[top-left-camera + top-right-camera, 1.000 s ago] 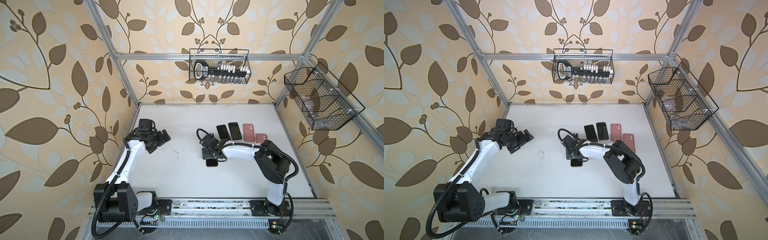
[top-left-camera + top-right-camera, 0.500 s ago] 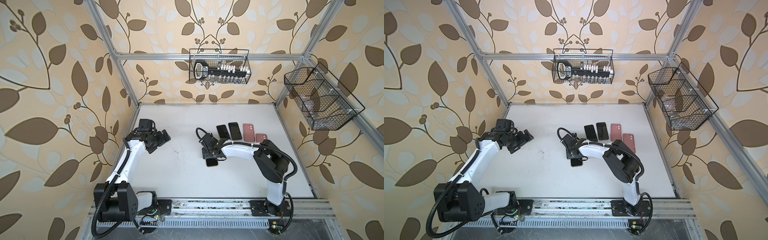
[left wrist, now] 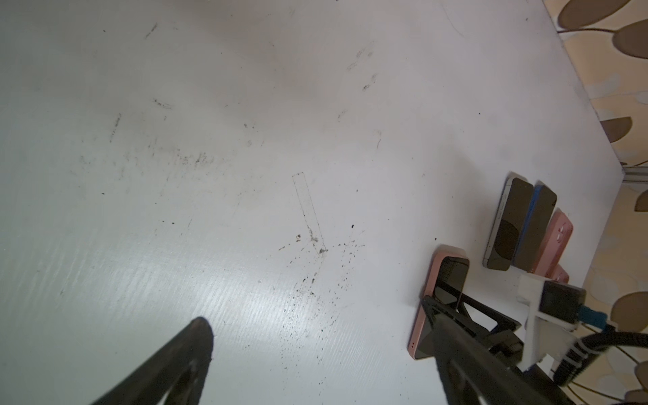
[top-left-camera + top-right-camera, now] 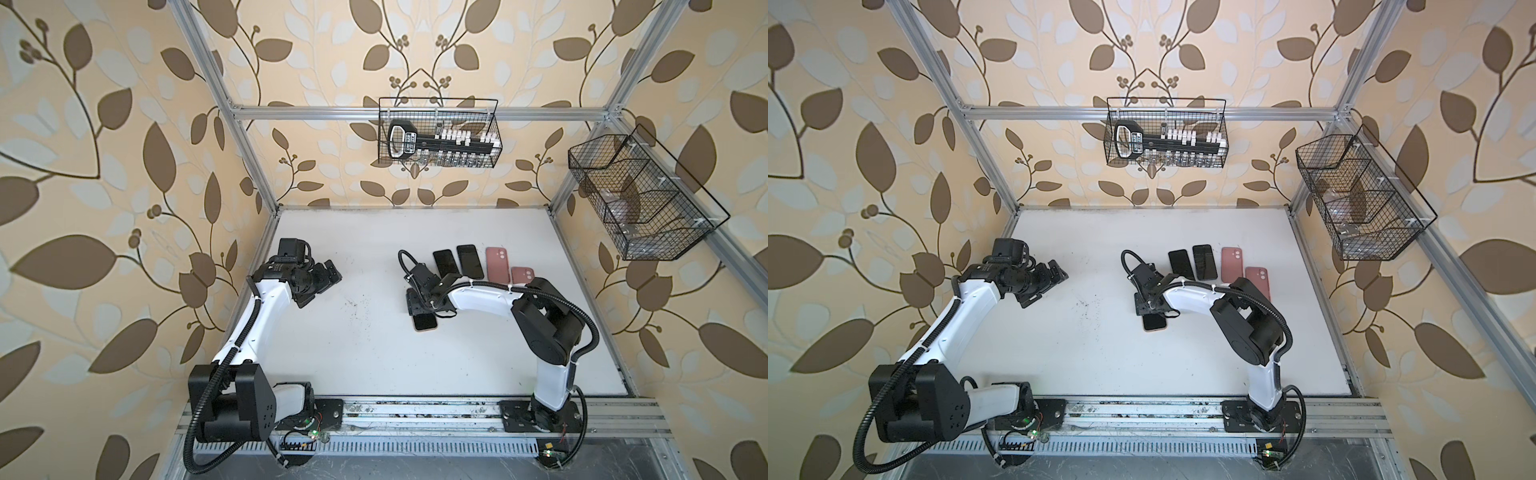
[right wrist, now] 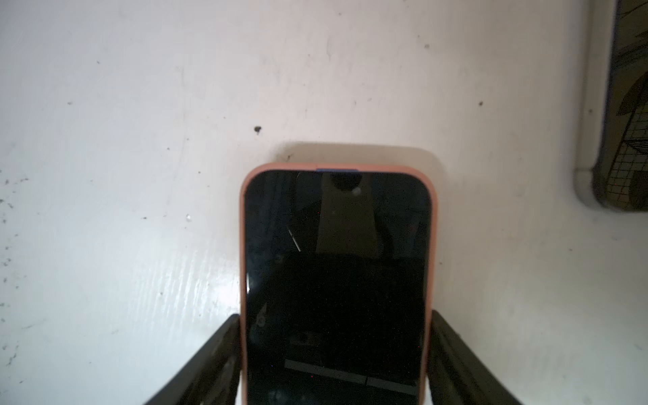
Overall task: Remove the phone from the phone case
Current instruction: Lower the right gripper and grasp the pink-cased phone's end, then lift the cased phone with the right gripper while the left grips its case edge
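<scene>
A dark-screened phone lies face up on the white table inside a pink phone case. In both top views only its near end shows from under my right gripper. In the right wrist view the right gripper straddles it, with both fingers pressed against the case's long sides. My left gripper hangs wide open and holds nothing, well to the left. In the left wrist view the left gripper faces bare table, with the cased phone off to one side.
Two bare black phones and two empty pink cases lie in a row just behind the right gripper. Wire baskets hang on the back wall and the right wall.
The right gripper's fingers have closed in onto the sides of the pink case. The left arm has not moved.
</scene>
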`<state>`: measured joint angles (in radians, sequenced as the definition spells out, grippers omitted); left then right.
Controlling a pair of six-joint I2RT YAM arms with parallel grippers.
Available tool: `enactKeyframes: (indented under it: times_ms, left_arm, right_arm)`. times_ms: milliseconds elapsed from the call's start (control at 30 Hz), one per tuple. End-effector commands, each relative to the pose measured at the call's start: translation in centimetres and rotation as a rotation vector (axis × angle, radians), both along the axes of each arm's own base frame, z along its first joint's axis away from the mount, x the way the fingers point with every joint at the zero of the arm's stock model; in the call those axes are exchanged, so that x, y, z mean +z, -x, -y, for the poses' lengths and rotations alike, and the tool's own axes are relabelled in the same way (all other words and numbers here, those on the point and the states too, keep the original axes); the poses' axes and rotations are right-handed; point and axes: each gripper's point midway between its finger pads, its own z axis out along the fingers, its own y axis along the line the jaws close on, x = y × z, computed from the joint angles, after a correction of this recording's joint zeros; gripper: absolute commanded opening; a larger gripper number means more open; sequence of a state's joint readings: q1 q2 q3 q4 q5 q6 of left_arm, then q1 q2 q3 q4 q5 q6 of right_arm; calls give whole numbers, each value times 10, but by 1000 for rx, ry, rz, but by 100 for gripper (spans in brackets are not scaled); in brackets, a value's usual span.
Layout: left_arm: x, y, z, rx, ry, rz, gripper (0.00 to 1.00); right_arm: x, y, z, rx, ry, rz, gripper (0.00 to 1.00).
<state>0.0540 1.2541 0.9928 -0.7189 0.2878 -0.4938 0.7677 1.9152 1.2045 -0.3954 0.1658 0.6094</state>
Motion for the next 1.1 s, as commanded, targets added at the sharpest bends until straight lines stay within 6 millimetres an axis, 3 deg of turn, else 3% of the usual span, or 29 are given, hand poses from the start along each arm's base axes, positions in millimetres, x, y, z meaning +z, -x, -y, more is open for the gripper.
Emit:
enactKeyframes:
  times_ms: [0,300,733,900,1067]
  left_arm:
    - [-4,-2,11,-19,83,13,99]
    - [-9,-6,49,-59,260,80,99]
    - [-8,-24,164,-306,328,182,98]
    - [-4,-29,191,-350,373,217,95]
    - [-12,-32,211,-374,398,209,89]
  right_arm:
    - [11,-1,-2,32,-67,6,69]
    - [21,-1,-3,65,-153,-8,69]
    - [49,7,-16,129,-321,-25,69]
    - [65,13,-21,153,-373,-23,68]
    - [76,16,-21,162,-395,-14,68]
